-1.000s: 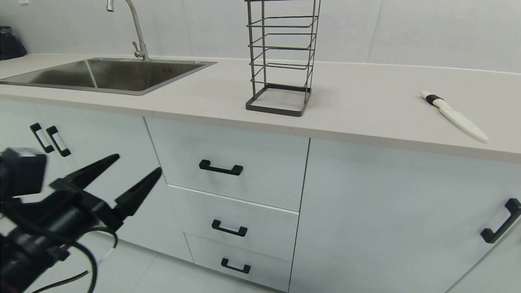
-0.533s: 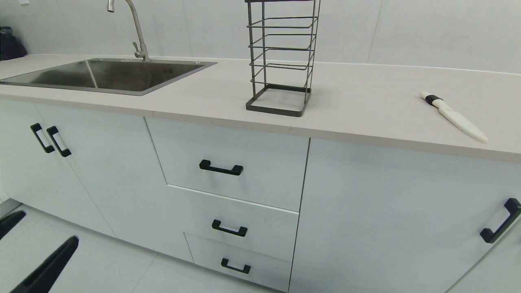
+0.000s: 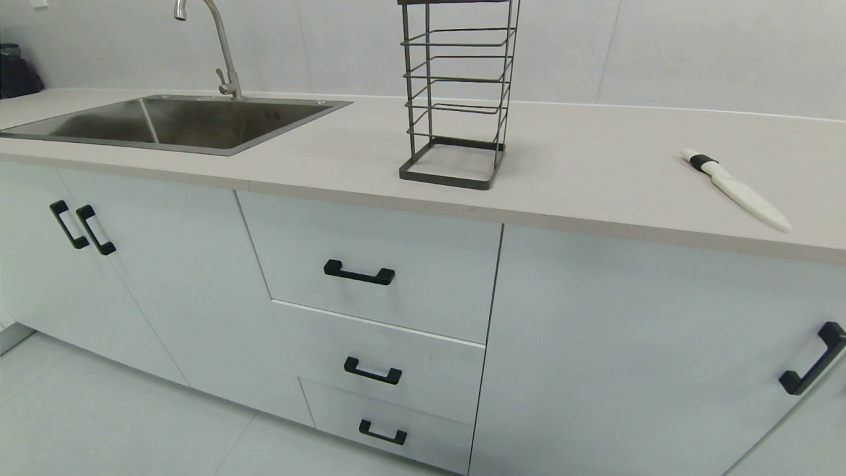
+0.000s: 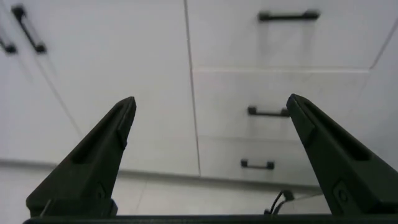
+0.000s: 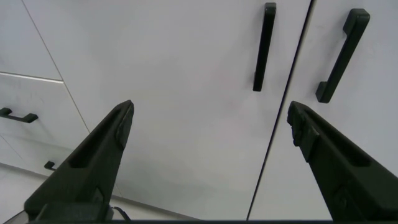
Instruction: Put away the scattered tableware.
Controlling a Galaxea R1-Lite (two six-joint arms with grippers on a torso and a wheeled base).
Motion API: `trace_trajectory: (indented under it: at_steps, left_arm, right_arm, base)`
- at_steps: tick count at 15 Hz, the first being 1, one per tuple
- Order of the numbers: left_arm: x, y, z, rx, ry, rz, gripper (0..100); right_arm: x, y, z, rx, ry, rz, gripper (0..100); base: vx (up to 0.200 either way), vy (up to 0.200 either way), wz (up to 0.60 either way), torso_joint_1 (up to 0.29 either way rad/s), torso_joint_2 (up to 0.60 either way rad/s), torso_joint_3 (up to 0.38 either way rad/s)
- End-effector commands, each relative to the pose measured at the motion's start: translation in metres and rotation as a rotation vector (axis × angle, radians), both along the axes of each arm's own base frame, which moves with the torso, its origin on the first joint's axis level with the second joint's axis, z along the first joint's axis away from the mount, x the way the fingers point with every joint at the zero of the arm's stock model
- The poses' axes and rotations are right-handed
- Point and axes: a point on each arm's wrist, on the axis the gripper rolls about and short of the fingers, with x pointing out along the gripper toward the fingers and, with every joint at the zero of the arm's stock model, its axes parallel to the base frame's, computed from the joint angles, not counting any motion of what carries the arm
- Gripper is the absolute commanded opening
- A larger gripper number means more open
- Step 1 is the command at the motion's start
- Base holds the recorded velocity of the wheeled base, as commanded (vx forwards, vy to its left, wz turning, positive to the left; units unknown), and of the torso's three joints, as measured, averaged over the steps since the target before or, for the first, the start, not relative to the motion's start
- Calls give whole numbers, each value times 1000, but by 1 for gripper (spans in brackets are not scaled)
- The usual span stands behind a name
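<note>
Expect light, stiff, slick white knife (image 3: 737, 190) well right of wire rack (image 3: 456, 99); pinch across banded end. Start from left gripper (image 4: 210, 99), right gripper (image 5: 210, 106) both spread, empty.

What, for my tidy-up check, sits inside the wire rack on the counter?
Nothing shows inside the wire rack: counter and wall are visible through its tiers. Its top is cut off, so unseen. The knife lies apart.

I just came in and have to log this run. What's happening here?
Nothing is being handled right now. A white knife lies on the counter to the robot's right, apart from the wire rack. The left gripper and right gripper are open and hold nothing, facing the shut cabinet fronts.
</note>
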Motion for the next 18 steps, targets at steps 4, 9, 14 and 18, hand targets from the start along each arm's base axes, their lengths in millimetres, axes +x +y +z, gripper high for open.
trace_trajectory:
  at_steps: [4,9,14,18]
  left_arm:
    - [-5,0,-2,-31,-73,64,100]
    - [-5,0,-2,-37,-73,63,100]
    - [-5,1,-2,-38,-73,69,100]
    - [-5,1,-2,-40,-73,69,100]
  right_arm:
    - [0,0,0,0,1,1,100]
    - [0,0,0,1,1,1,100]
    - [0,0,0,1,3,1,100]
    - [0,0,0,0,1,1,100]
  base:
    - [0,0,0,0,0,0]
    - [0,0,-240,-1,1,1]
    - [40,0,-240,1,1,2]
    - [150,0,0,-2,-1,-1]
